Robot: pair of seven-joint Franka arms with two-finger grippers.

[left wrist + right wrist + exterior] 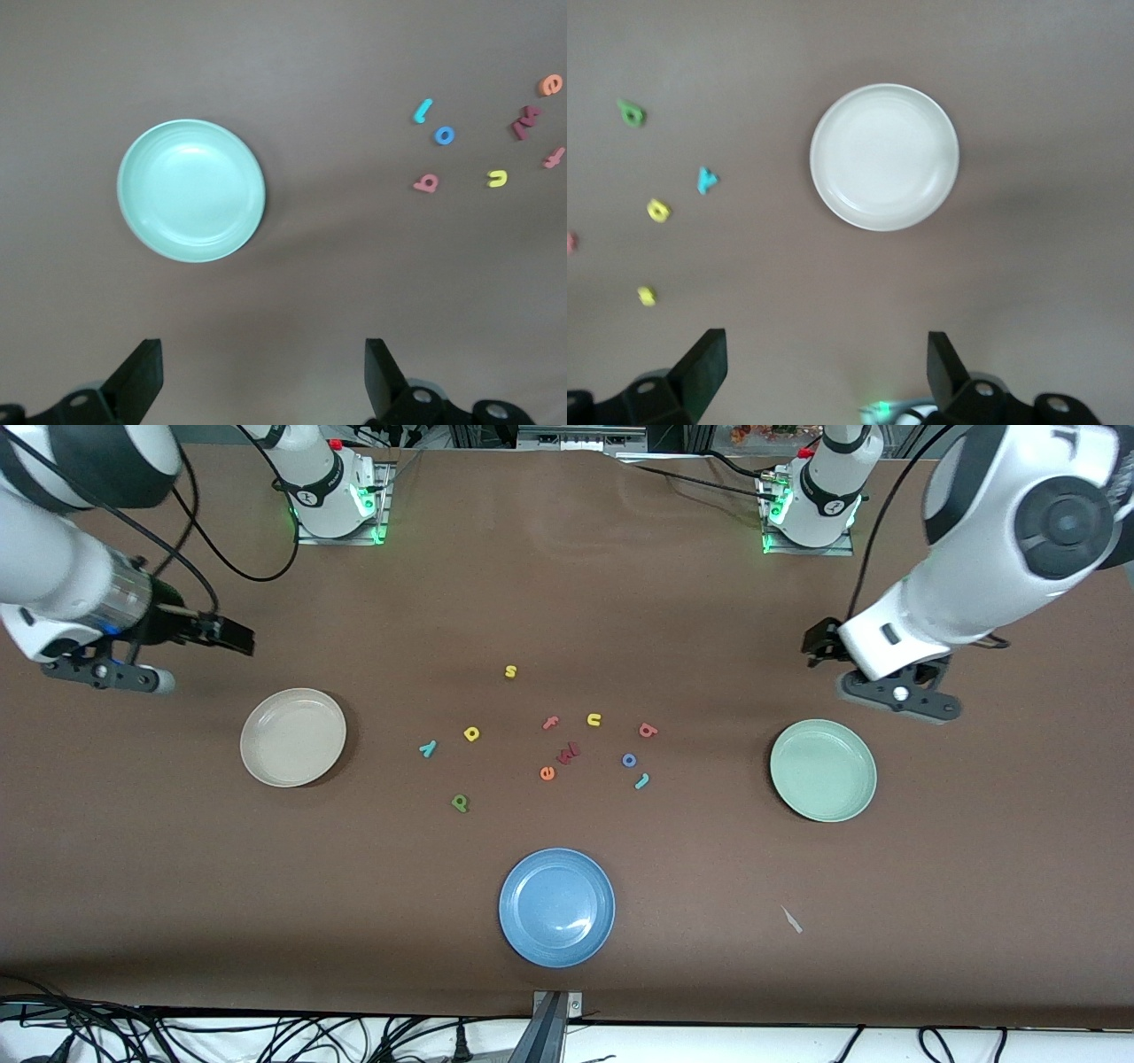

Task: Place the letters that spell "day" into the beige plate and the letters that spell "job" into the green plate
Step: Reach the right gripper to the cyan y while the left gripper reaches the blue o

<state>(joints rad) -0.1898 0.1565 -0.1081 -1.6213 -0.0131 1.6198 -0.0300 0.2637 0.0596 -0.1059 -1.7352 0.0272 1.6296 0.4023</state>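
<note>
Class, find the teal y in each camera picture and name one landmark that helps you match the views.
Front view: teal y on the table between the beige plate and the yellow a.
Left wrist view: not in it.
Right wrist view: teal y beside the yellow a.
Shared landmark: the beige plate.

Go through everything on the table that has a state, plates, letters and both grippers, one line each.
beige plate: empty
green plate: empty
blue plate: empty
green d, yellow a, teal y: loose on the table
blue o, teal j, salmon b: loose on the table
left gripper: open, holding nothing
right gripper: open, holding nothing
</note>
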